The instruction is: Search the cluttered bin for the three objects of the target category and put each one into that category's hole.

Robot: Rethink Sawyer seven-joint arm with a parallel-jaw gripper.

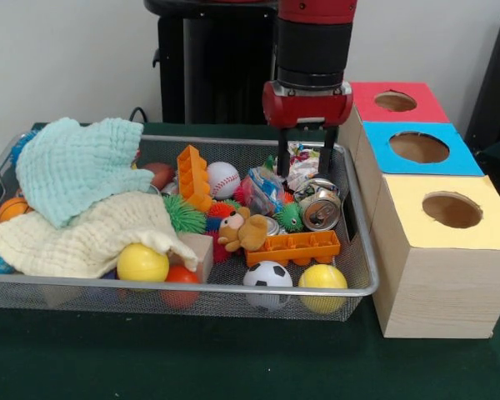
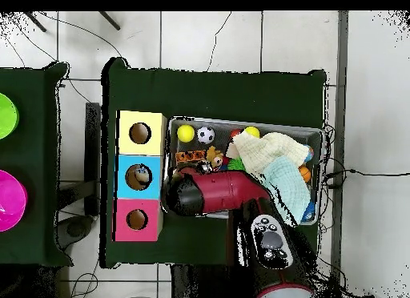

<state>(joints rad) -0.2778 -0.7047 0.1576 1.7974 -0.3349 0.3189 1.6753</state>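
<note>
The bin (image 1: pixel 192 286) is a wide wire mesh basket full of toys and cloths on the green table; it also shows in the overhead view (image 2: pixel 240 121). My gripper (image 1: pixel 304 171) hangs open over the bin's far right corner. Its two black fingers (image 1: pixel 282 158) stand either side of a crumpled wrapper (image 1: pixel 302 165), just above a crushed can (image 1: pixel 321 208). I cannot tell whether they touch the wrapper. The hole (image 1: pixel 395 101) in the red-topped box lies right of the gripper; it also shows in the overhead view (image 2: pixel 137 219). In the overhead view the arm (image 2: pixel 208 192) hides the gripper.
A blue-topped box (image 1: pixel 450 158) and a yellow-topped box (image 1: pixel 492 229) stand beside the red one. The bin holds a teal cloth (image 1: pixel 79 164), a cream cloth (image 1: pixel 83 237), a baseball (image 1: pixel 223 178), a soccer ball (image 1: pixel 267 276), yellow balls (image 1: pixel 142 263), a teddy bear (image 1: pixel 244 231) and an orange brick (image 1: pixel 292 247).
</note>
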